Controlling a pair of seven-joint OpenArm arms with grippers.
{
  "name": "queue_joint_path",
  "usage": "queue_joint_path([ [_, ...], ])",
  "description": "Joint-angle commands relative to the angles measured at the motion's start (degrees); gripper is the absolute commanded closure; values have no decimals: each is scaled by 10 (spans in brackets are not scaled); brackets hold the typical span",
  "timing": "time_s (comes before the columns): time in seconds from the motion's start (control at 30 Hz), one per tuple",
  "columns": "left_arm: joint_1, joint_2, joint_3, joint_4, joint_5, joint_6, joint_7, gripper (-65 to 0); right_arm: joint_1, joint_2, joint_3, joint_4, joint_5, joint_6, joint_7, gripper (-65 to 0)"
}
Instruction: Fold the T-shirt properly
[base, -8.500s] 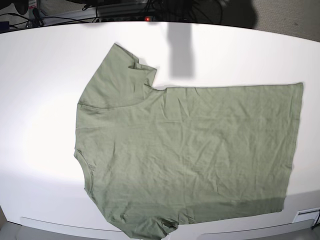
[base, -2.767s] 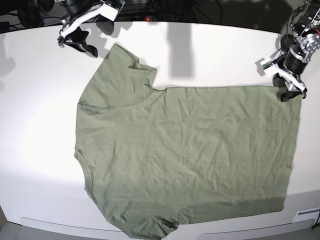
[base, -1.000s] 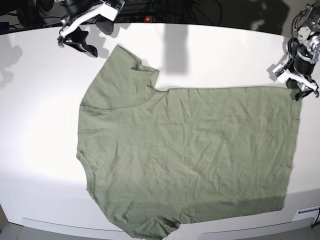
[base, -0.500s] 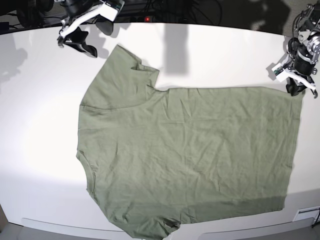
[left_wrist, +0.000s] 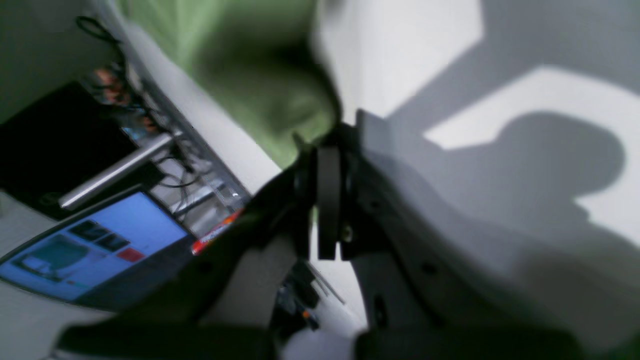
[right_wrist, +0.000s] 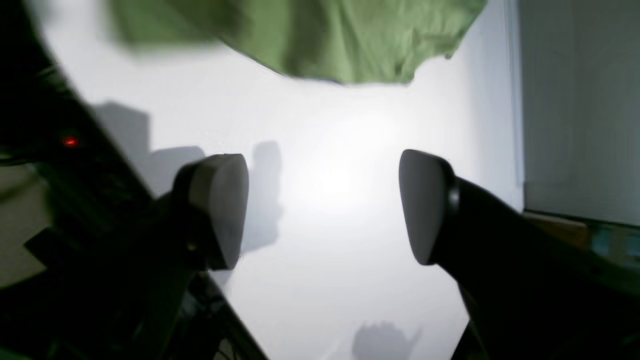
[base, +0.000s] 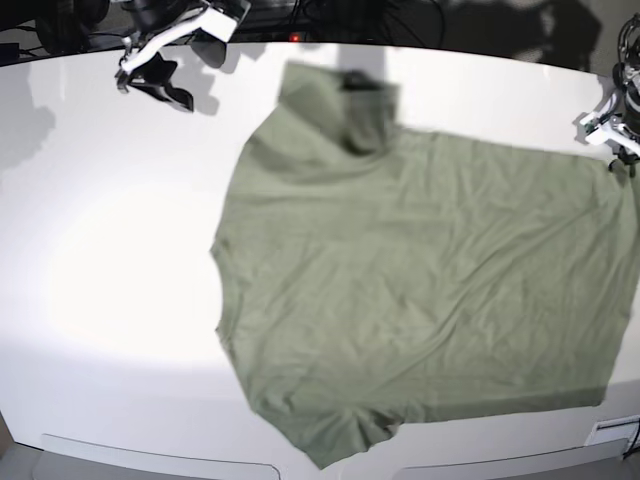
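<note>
- Left gripper (left_wrist: 327, 165) clenched tight on a corner of the T-shirt (base: 420, 290), green cloth bunching right at the tip of the closed jaws in the left wrist view.
- Same gripper (base: 622, 135) sitting at the far right edge in the base view, right on the shirt's upper right corner.
- Rest of the sage-green shirt spreading away from those jaws across the white table (base: 110, 250), wrinkled, mostly flat, bottom hem running off toward the near edge.
- Sleeve and collar end (base: 335, 105) lying well apart from the left jaws, up near the table's far edge with a dark shadow across it; looks blurred, so fine detail there not readable.
- Right gripper (right_wrist: 325, 205) wide open, nothing between the pads (right_wrist: 220, 200), just bare white tabletop (right_wrist: 325, 280) in the gap.
- From the right wrist camera, a green edge of the shirt (right_wrist: 325, 45) lying out ahead of the open jaws, not touching either pad.
- In the base view that gripper (base: 160, 85) hanging over the far left corner, well apart from the shirt's nearest edge.
- Monitor (left_wrist: 85, 250) with a blue screen and some cables showing off to the side of the left jaws, beyond the table edge.
</note>
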Motion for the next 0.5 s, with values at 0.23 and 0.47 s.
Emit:
queue_joint_path([
  [0.23, 1, -13, 3, 52, -37, -17, -17, 0, -4, 7, 3, 10, 24, -11, -4, -466],
  [0.47, 1, -14, 3, 74, -36, -17, 7, 0, -4, -1, 3, 20, 95, -5, 29, -466],
])
